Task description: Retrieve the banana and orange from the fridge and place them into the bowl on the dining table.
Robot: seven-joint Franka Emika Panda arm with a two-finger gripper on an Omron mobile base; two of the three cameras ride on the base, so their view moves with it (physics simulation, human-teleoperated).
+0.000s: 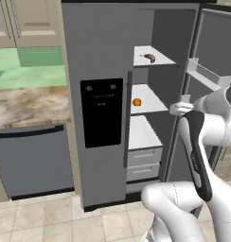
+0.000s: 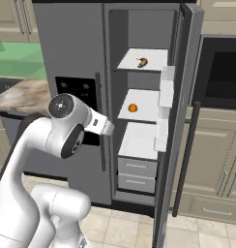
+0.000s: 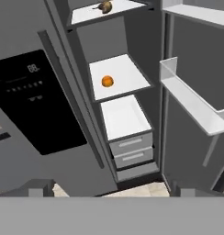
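The fridge (image 1: 96, 47) stands in front of me with its right door swung open and its left door shut. The banana (image 1: 149, 57) (image 2: 142, 62) (image 3: 104, 6) lies on the top white shelf. One shelf lower sits the orange (image 1: 137, 102) (image 2: 133, 107) (image 3: 107, 81). My gripper (image 3: 111, 188) is open and holds nothing. It hangs outside the fridge, well short of the shelves, facing the open compartment. The bowl and the dining table are out of view.
The open fridge door (image 1: 217, 42) (image 2: 185, 97) carries white bins (image 3: 192, 103) that jut out on the right. Two grey drawers (image 1: 143, 163) sit low in the fridge. A dishwasher (image 1: 34, 158) under a marbled counter (image 1: 27, 104) is to the left, a wall oven (image 2: 221, 72) to the right.
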